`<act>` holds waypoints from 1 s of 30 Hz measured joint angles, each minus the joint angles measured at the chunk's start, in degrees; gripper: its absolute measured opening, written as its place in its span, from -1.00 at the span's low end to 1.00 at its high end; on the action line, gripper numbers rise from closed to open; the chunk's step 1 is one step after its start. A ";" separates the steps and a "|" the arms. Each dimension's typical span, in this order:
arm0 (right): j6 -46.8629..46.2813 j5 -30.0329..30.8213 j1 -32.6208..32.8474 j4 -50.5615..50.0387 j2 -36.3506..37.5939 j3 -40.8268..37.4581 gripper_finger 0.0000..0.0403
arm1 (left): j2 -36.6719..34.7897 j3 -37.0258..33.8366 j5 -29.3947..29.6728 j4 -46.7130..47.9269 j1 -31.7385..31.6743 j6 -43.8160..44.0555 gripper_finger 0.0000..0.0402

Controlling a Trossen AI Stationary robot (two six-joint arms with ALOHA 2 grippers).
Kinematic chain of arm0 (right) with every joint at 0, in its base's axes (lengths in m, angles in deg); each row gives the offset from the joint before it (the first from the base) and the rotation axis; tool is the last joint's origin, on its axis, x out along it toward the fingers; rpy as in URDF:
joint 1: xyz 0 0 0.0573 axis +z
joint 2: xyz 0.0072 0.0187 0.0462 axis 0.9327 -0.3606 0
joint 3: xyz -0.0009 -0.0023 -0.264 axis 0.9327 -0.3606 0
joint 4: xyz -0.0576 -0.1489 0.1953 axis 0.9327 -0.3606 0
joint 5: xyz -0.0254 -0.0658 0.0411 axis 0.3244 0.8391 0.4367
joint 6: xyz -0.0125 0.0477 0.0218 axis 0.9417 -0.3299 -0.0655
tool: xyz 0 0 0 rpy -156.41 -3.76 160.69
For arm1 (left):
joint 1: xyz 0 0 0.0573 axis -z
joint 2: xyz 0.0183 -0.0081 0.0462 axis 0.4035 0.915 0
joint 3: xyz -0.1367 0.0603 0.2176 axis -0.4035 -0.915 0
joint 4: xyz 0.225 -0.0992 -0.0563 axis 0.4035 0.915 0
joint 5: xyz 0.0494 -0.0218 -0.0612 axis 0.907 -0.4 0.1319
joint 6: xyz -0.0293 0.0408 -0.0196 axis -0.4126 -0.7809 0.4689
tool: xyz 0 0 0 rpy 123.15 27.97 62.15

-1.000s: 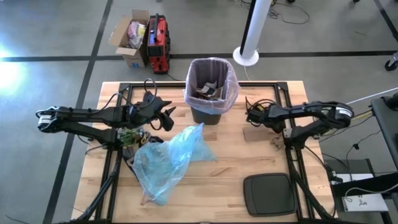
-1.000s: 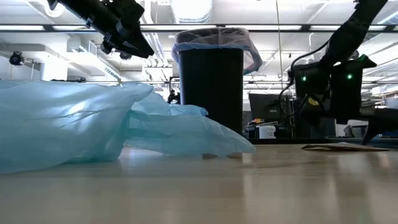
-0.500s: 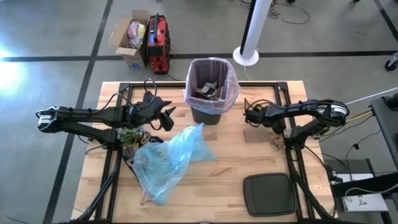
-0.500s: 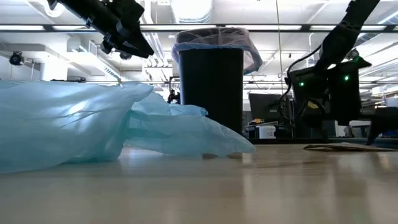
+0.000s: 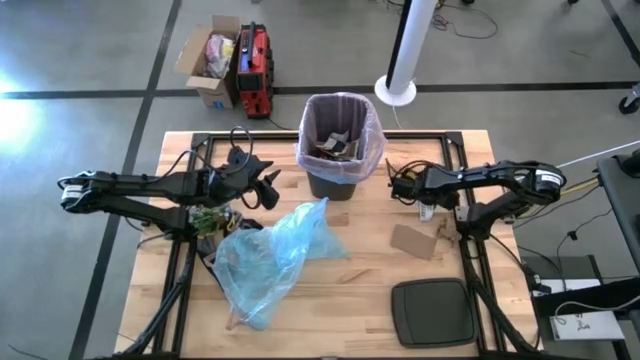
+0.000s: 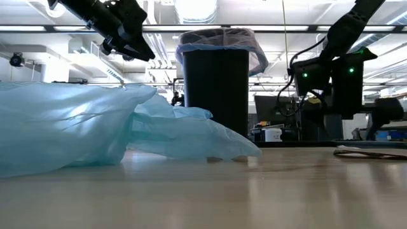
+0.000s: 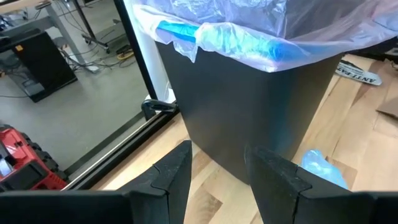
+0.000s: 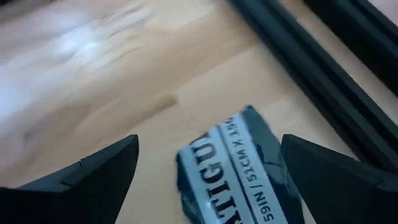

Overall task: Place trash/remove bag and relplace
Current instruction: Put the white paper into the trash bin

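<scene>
1. High view: the bag [image 5: 372,128] lines the black bin [image 5: 335,180], trash [image 5: 335,148] inside; a cardboard scrap [image 5: 412,241] lies on the wooden table [image 5: 370,290]. The right gripper [image 5: 393,183] hangs spread and empty near the bin; descending blind, it could miss the label.
2. Low view: an open workshop with ceiling lights.
3. Left wrist view: the left gripper [image 7: 217,171], part-open and empty, faces the bin and could snag the liner.
4. Right wrist view: a printed label [image 8: 239,168] lies between spread fingers.

My right gripper [image 5: 393,184] has moved toward the black bin with the pale pink-lavender plastic liner [image 5: 341,146] and risen in the low view. The flat brown cardboard scrap [image 5: 414,241] now lies nearer the table's front edge, beside the black square lid [image 5: 433,312].
</scene>
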 joint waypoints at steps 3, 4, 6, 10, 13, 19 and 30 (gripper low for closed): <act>11.01 -0.44 1.17 5.28 0.03 -0.08 0.89 | -0.14 -0.02 -0.01 0.21 0.00 0.00 -0.33; 14.99 -1.62 1.28 7.31 0.20 -0.11 0.89 | -0.20 -0.02 0.02 0.20 0.00 0.00 -0.33; 19.89 -3.79 1.31 9.71 0.81 -0.11 0.89 | -0.28 -0.02 0.02 0.21 0.00 -0.01 -0.33; 17.36 -2.61 1.31 7.15 2.27 -0.49 0.89 | -0.64 -0.06 0.02 0.84 0.00 -1.31 -0.33; 16.26 -2.21 1.26 6.80 4.11 -2.37 0.89 | -0.96 -0.01 0.06 2.45 0.00 -1.33 -0.33; 13.23 -5.26 2.40 8.17 7.53 -7.58 0.89 | -1.70 0.08 0.10 2.95 -0.01 -1.31 -0.33; 15.37 -1.53 2.98 14.85 5.11 -12.43 0.89 | -1.72 0.12 0.10 2.99 -0.07 -0.99 -0.33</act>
